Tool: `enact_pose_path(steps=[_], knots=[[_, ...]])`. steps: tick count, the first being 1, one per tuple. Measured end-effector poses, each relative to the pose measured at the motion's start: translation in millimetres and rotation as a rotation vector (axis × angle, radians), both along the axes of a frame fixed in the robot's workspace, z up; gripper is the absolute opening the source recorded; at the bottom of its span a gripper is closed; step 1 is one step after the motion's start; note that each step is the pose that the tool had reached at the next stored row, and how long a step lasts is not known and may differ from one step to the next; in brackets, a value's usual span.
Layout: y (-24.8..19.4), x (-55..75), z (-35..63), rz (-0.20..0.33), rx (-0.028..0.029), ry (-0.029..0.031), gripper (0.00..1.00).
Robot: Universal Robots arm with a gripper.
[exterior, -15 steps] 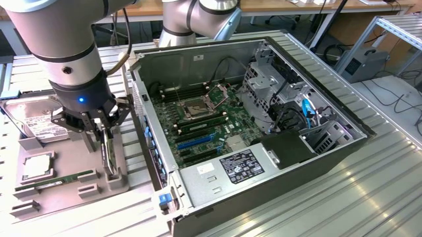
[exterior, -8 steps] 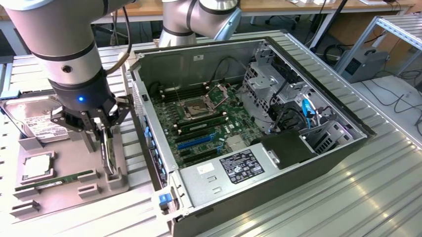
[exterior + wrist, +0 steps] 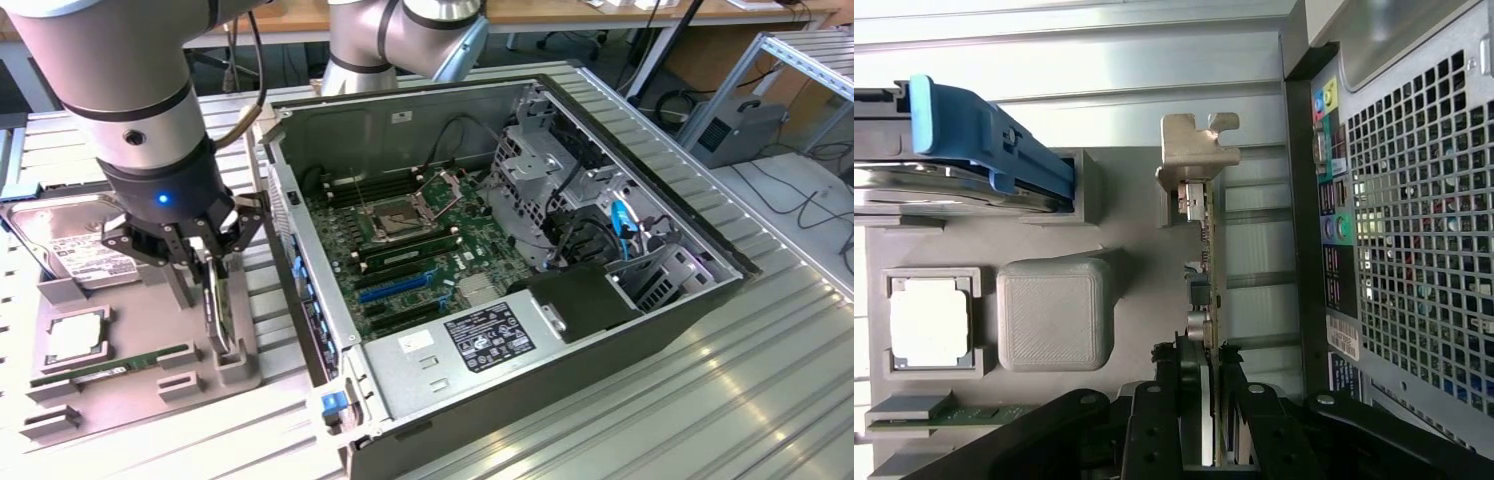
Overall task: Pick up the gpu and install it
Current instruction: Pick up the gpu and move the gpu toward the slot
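Note:
The gpu (image 3: pixel 220 325) is a thin dark card standing on edge in the grey holder tray (image 3: pixel 134 395), at the exterior view's left, beside the open computer case (image 3: pixel 441 390). My gripper (image 3: pixel 211 285) comes down over it from above, one finger on each face of the card. In the wrist view the gpu (image 3: pixel 1209 250) runs away from my gripper (image 3: pixel 1206 400), with its pale metal bracket (image 3: pixel 1194 150) at the far end. The black fingers (image 3: pixel 1159 420) press against both sides of the board, shut on it. The card's lower edge still rests in the holder.
The case lies open with its motherboard (image 3: pixel 414 260) facing up, and its perforated rear panel (image 3: pixel 1414 220) sits close beside the card. The holder also carries a hard drive (image 3: pixel 67 250) in a blue bracket (image 3: pixel 984 140), a CPU (image 3: pixel 74 340) and a green memory stick (image 3: pixel 114 367).

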State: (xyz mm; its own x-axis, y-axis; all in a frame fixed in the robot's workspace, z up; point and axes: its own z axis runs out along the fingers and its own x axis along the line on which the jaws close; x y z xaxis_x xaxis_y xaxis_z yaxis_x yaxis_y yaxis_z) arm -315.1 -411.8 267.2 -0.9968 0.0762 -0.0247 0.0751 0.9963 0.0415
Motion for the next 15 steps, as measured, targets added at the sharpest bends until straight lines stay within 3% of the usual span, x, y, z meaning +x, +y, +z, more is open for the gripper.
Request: enact_pose_path(steps=[15], knots=[[0.0,0.0,4.7,0.0,0.0,0.0,0.27]])
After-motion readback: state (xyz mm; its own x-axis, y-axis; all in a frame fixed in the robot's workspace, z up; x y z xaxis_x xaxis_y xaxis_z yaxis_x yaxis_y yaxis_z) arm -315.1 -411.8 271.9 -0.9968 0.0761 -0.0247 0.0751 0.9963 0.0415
